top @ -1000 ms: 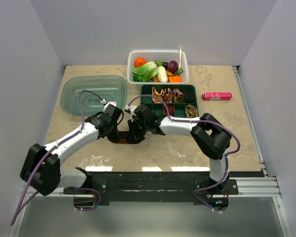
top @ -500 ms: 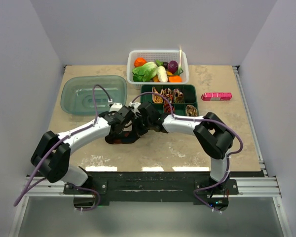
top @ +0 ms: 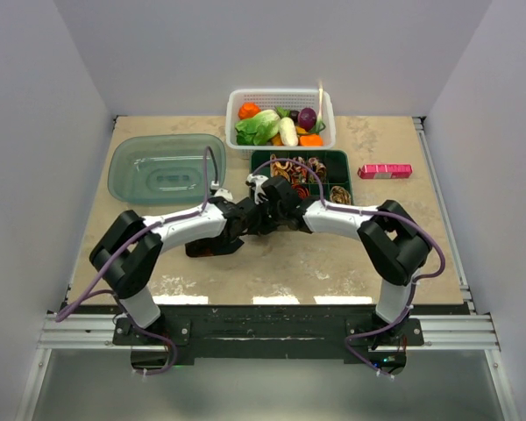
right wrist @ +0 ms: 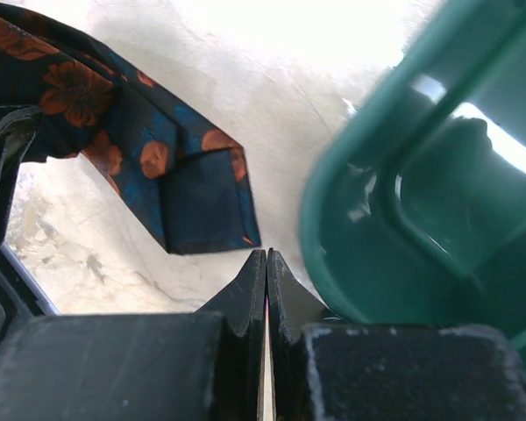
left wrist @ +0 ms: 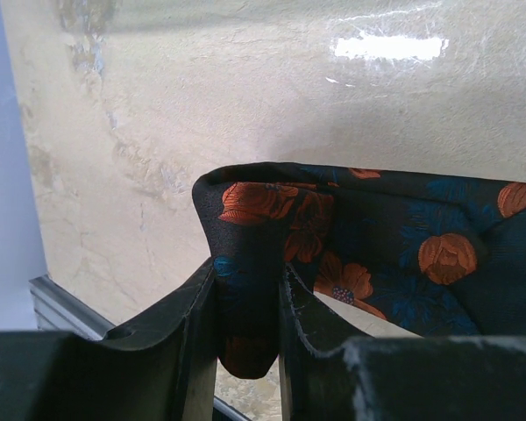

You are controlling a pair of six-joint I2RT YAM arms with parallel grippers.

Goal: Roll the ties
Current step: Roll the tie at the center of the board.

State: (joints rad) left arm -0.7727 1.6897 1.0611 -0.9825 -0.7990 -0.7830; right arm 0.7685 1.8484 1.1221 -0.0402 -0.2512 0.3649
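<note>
1. The left hand (left wrist: 245, 294) has its two fingers drawn partway together and pinches a fold of the tie (left wrist: 377, 237) between them. The cloth fills the gap and bulges out above and below the fingertips.
2. The tie is black with orange flowers and touches of blue. From the pinched fold it runs off to the right in the left wrist view, held above the counter (top: 333, 254).
3. The right hand (right wrist: 265, 263) is fully closed, finger against finger, with nothing between them.
4. In the right wrist view the folded end of the tie lies on the counter just beyond the right fingertips and a little to their left. Whether the tips touch the cloth cannot be told.
5. The wall of the green tray (right wrist: 377, 219) stands just beside the right hand, on its other side from the tie.
6. From above, both hands meet near the middle of the counter, right in front of the tray's near left corner. A dark part of the tie shows on the counter under the left arm.
7. Rolled ties (top: 339, 195) in tan, brown and orange sit in the tray's compartments.
8. Behind the tray stands a white basket (top: 280, 91) of vegetables. A clear green lid (top: 167, 167) lies to the left and a pink box (top: 385, 171) to the right.
</note>
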